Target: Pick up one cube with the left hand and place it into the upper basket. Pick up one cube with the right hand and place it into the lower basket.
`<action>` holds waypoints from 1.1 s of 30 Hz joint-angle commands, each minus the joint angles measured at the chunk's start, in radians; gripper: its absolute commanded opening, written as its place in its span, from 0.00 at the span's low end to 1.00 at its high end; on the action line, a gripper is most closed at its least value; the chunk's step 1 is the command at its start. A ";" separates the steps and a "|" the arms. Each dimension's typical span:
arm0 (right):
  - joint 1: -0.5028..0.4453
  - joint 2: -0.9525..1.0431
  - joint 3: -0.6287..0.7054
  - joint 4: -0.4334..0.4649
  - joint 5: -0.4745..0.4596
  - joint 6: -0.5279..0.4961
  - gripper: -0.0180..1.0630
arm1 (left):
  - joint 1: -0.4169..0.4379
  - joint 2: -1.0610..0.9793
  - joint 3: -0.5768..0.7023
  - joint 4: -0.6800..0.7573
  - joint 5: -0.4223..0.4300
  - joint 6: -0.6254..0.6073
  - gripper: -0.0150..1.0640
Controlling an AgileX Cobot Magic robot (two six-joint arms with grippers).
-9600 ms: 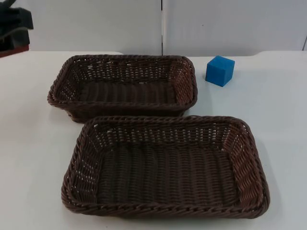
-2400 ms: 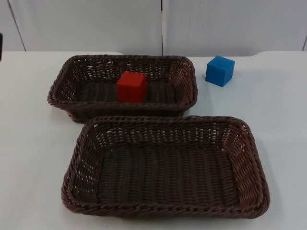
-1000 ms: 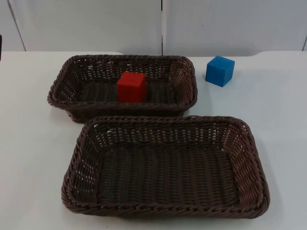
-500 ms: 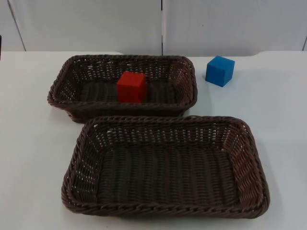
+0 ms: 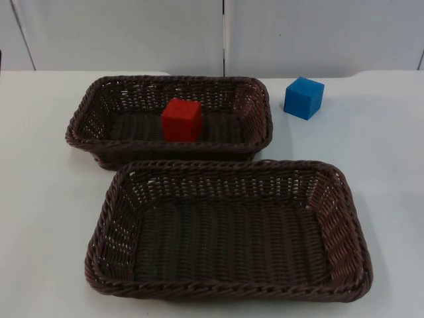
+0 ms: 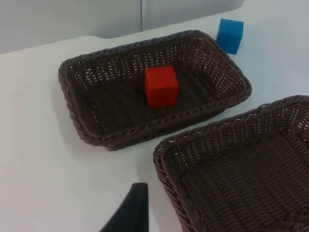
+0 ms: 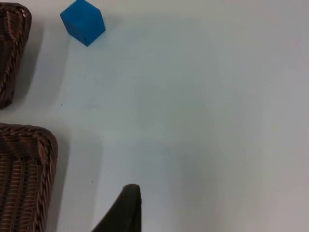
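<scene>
Red cube (image 5: 181,120) sits square in the woven wicker upper basket (image 5: 86,112); blue cube (image 5: 304,97), turned cornerwise, rests on the smooth white table (image 5: 384,146) at upper right. The rectangular lower basket (image 5: 344,218) lies long side across the frame. Left tool (image 6: 129,212) and right tool (image 7: 123,210) wait above the table; whether their fingers are apart or together, I cannot tell.

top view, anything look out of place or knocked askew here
Nothing stands out. The red cube sits flat inside the upper basket, the lower basket holds nothing, and the blue cube rests on the table beside the upper basket.

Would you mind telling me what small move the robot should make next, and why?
Probably the right gripper should move toward the blue cube, which sits on the table beside the upper basket. The red cube already lies in that basket, and the lower basket holds nothing.
</scene>
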 commanded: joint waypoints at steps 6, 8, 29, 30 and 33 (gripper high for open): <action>-0.005 0.185 -0.103 0.007 -0.015 -0.024 0.99 | -0.001 -0.004 0.004 0.014 -0.004 -0.008 0.93; -0.005 0.249 -0.142 0.009 -0.015 -0.032 0.99 | -0.001 -0.004 0.004 0.014 -0.004 -0.008 0.93; -0.003 0.735 -0.461 0.177 -0.009 -0.250 0.99 | -0.001 -0.004 0.004 0.031 -0.004 -0.008 0.93; -0.003 0.760 -0.474 0.203 -0.009 -0.276 0.99 | -0.001 -0.004 0.004 0.034 -0.004 -0.008 0.93; -0.003 0.840 -0.512 0.266 -0.011 -0.352 0.97 | -0.001 -0.004 0.004 0.059 -0.004 -0.005 0.93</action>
